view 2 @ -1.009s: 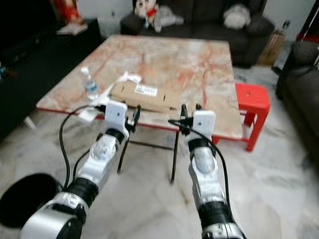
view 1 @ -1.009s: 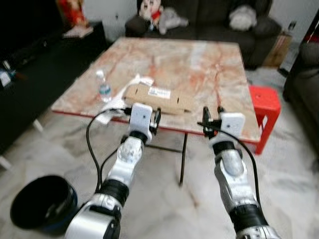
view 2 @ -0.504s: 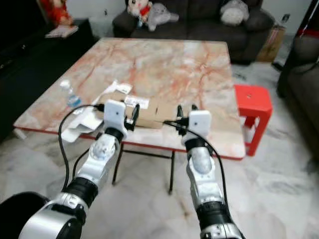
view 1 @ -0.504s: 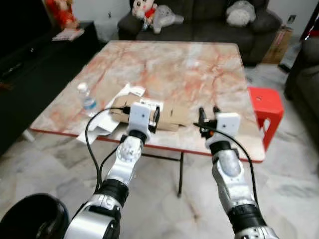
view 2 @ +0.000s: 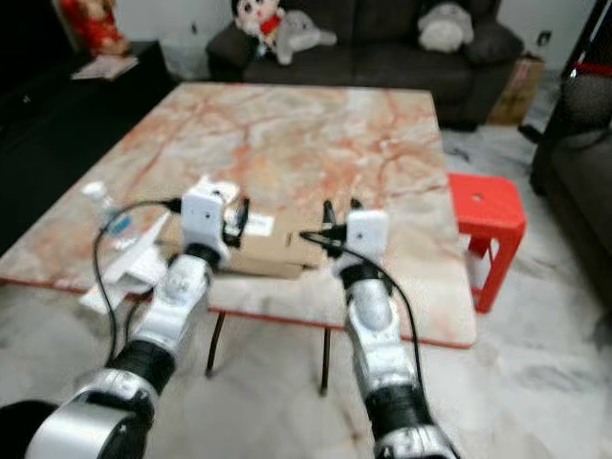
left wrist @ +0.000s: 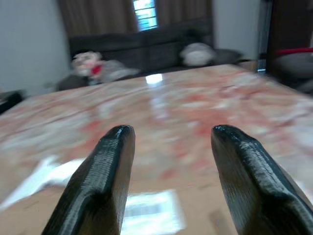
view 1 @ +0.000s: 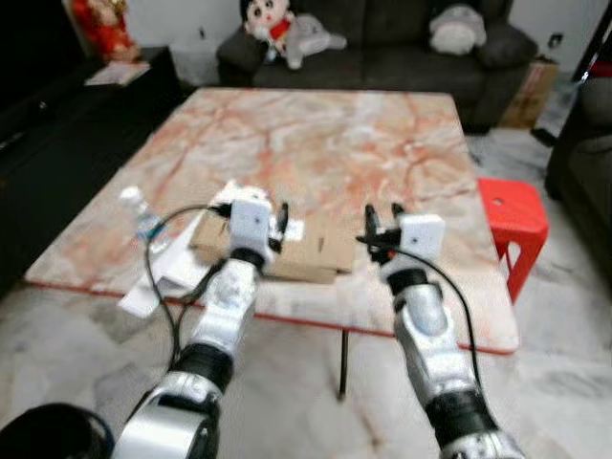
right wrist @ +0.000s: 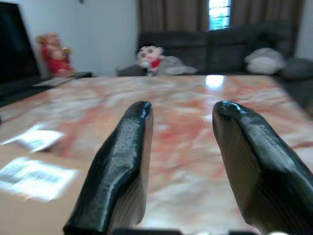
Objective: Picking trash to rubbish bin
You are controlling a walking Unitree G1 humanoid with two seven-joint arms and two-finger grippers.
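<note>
A flat brown cardboard piece [view 1: 317, 254] with a white label lies near the front edge of the marble table [view 1: 325, 134]. To its left stand a small plastic bottle [view 1: 141, 214] and crumpled white wrappers [view 1: 164, 277]. My left gripper [view 1: 279, 218] hovers open over the cardboard's left part, and the label [left wrist: 151, 215] sits just below its fingers. Over the bare table just right of the cardboard my right gripper [view 1: 381, 220] is also open and holds nothing. The black rubbish bin [view 1: 43, 435] sits on the floor at the lower left corner.
A red plastic stool [view 1: 513, 214] stands by the table's right side. A dark sofa [view 1: 382, 48] with plush toys runs behind the table. A dark cabinet [view 1: 57, 115] lines the left. The marble floor lies in front of the table.
The camera has advanced toward the table, so the table is nearer and the bin has slid to the lower left corner. Both grippers now reach over the front edge, the left one above the cardboard.
</note>
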